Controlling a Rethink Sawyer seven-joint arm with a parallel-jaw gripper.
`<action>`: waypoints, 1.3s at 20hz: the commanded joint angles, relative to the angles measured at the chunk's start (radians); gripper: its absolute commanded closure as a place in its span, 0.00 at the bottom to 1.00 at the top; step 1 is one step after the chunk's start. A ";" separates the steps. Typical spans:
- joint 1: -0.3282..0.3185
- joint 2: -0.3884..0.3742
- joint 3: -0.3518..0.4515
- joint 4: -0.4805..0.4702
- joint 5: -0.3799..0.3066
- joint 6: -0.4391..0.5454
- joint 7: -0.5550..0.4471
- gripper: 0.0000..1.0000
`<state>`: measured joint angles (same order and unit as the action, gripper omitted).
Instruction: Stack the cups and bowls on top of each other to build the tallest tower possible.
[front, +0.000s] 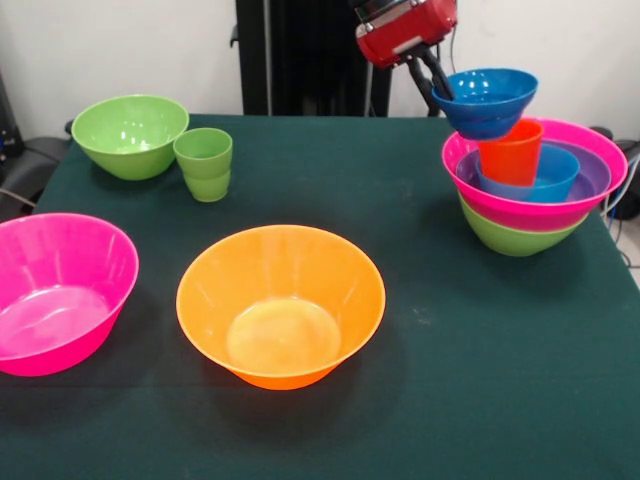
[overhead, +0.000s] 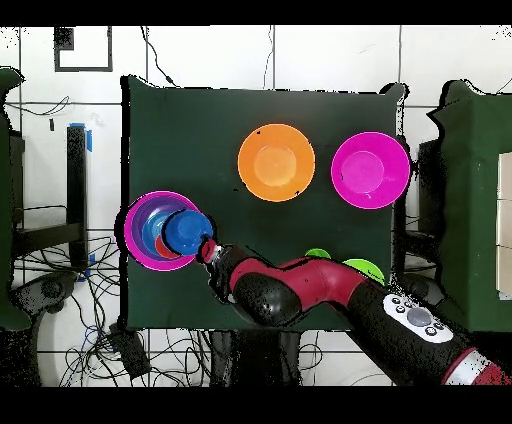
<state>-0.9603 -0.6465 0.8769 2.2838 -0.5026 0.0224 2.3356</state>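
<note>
Tower (front: 534, 200): it stands at the table's right edge in the front view, at the left side of the green cloth in the overhead view (overhead: 163, 230). From the bottom up I read a green bowl (front: 515, 236), a big pink bowl (front: 600, 150), a shallow purple bowl (front: 592, 172), a small blue bowl (front: 545, 175) and the orange-red cup (front: 511, 152) standing upright inside that blue one.

The second small blue bowl (front: 486, 100) is up in the air, tilted, its base just above or touching the cup's rim; I cannot tell which. The gripper (front: 437, 80) pinches that bowl by its rim on the side nearest the arm, black fingers (front: 433, 70) clamped on the wall. My judgement: this bowl is being set on the cup and is not yet released.

Not yet stacked, as far as I can see:
- big orange bowl (front: 281, 305), front centre of the table
- second big pink bowl (front: 58, 292), at the front view's left edge
- second green bowl (front: 130, 135), far left corner
- light green cup (front: 205, 163), just beside that green bowl

So five pieces are nested, one is in hand, four are loose. The wide orange and pink bowls would not sit well on the small blue one, I judge; the light green cup looks like the easiest next piece.
</note>
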 joint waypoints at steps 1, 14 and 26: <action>0.024 0.002 0.050 0.016 0.045 0.114 0.022 1.00; 0.091 0.079 -0.002 -0.025 0.028 0.058 0.039 1.00; 0.109 0.146 -0.059 -0.090 -0.027 0.041 0.005 1.00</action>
<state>-0.8890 -0.5706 0.8746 2.2633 -0.4912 0.0222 2.3356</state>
